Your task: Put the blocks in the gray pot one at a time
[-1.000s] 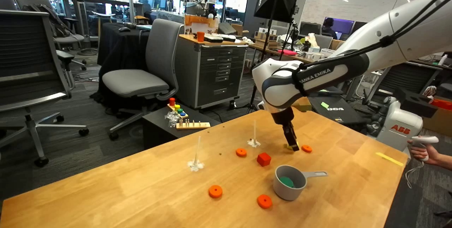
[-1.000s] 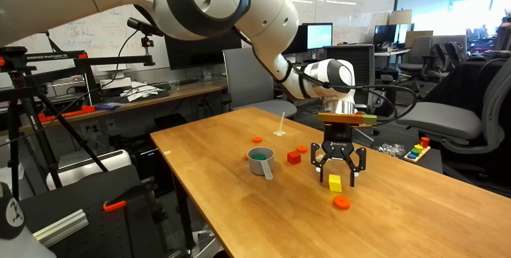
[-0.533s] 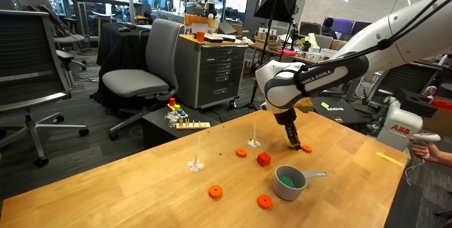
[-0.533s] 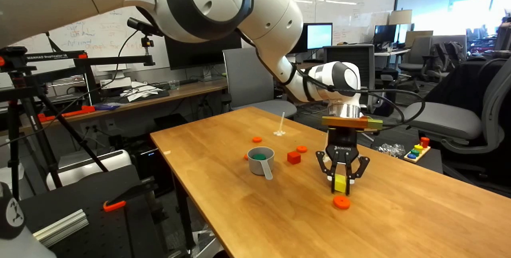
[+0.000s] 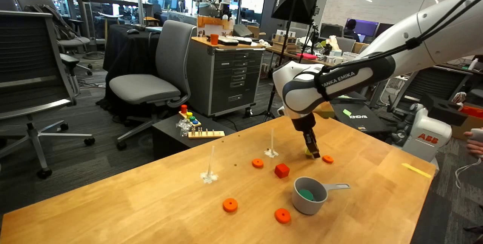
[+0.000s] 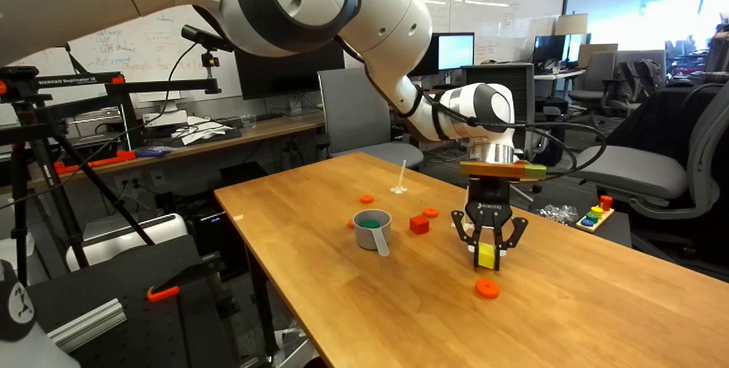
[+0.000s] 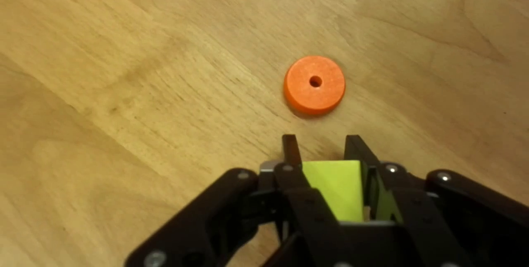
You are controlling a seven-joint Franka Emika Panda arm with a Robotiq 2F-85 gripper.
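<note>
Fingers [image 7: 360, 151] below ROBOTIQ lettering [image 6: 490, 206] hold the yellow block [image 6: 486, 256].

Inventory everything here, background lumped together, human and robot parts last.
pot: one, gray, on the wooden table
green disc: one, green, inside the pot
yellow block: one, yellow, in the gripper
cube: one, red, near the pot
discs: four, orange, on the table
posts: two, whitish, on the table
strip: one, yellow, near a table edge
stacking toy: one, multicoloured, on a low black box
peg board: one, light wood, on that box
drawer cabinet: one, gray, beyond the table
ABB robot: one, white, beyond the table
office chairs, monitors: several, mixed colours, in the background
hand: one, pinkish, right edge of an exterior view
Franka arm: one, white and black, over the table
gripper: one, black, closed on the yellow block
</note>
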